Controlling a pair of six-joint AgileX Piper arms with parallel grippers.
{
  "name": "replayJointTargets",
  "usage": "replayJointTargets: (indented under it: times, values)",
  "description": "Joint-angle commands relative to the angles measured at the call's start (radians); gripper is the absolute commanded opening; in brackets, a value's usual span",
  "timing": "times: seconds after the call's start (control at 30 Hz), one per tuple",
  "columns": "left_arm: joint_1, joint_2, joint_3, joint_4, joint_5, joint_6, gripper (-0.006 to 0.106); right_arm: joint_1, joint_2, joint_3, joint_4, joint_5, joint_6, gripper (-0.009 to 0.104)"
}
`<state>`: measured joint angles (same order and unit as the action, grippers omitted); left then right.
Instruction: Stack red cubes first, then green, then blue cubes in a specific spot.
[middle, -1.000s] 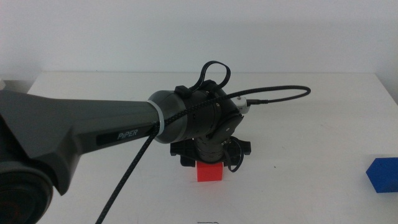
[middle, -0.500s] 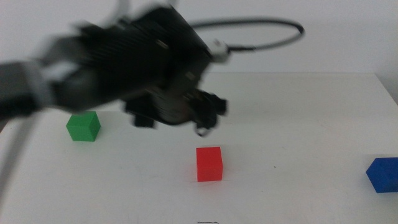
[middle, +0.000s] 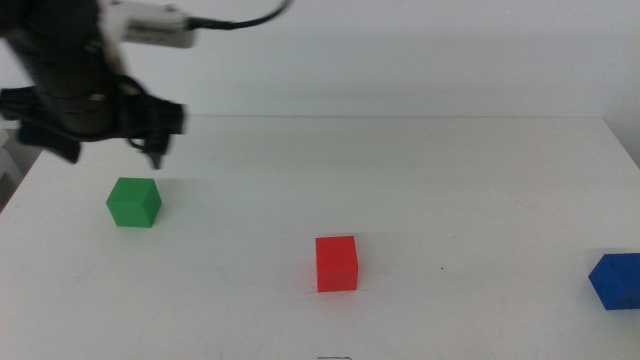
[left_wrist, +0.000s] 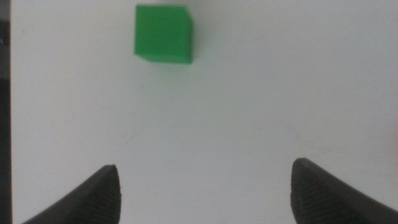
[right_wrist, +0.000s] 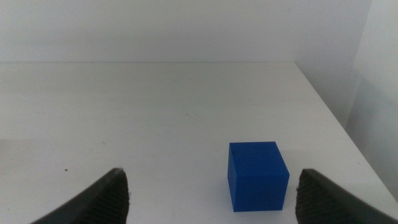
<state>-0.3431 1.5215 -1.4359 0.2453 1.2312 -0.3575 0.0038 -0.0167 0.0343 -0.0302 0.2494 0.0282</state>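
Red cube (middle: 337, 263) sits alone on the white table (middle: 460, 180), low and just right of centre in the middle view, flat on one face. That looks like the base of the stack, so green is probably up next.

Green cube (middle: 134, 202) is at the left of the frame, well apart from the red one. Left gripper (middle: 100, 140) hangs above and just behind it in the upper left, jaws spread wide with nothing between them; its wrist view shows the green cube (left_wrist: 163, 33) ahead of the jaws, not between them.

Blue cube (middle: 617, 281) is at the right edge, and the right gripper (right_wrist: 214, 193) waits near it, jaws also wide apart and empty.

My guess on handling: small, rigid, light, matte faces so decent grip. Pinch two opposite flat sides, squared up, or it'll twist and land crooked.
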Motion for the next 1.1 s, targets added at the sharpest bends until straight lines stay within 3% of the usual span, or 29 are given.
replayJointTargets:
  times: [0.0, 0.13, 0.3, 0.77, 1.07]
  values:
    - [0.098, -0.015, -0.027, -0.104, -0.043, 0.142, 0.094, 0.001, -0.015, -0.023, -0.008, -0.079, -0.009, 0.087]
    - [0.247, 0.045, -0.028, -0.209, -0.089, 0.267, 0.094, 0.001, -0.015, -0.023, -0.008, -0.079, -0.009, 0.087]
    - [0.323, 0.147, -0.042, -0.277, -0.153, 0.357, 0.094, 0.001, -0.015, -0.023, -0.008, -0.079, -0.009, 0.087]
    - [0.330, 0.416, -0.268, -0.279, -0.131, 0.393, 0.094, 0.001, -0.015, -0.023, -0.008, -0.079, -0.009, 0.087]
    - [0.347, 0.488, -0.288, -0.295, -0.147, 0.416, 0.094, 0.001, -0.015, -0.023, -0.008, -0.079, -0.009, 0.087]
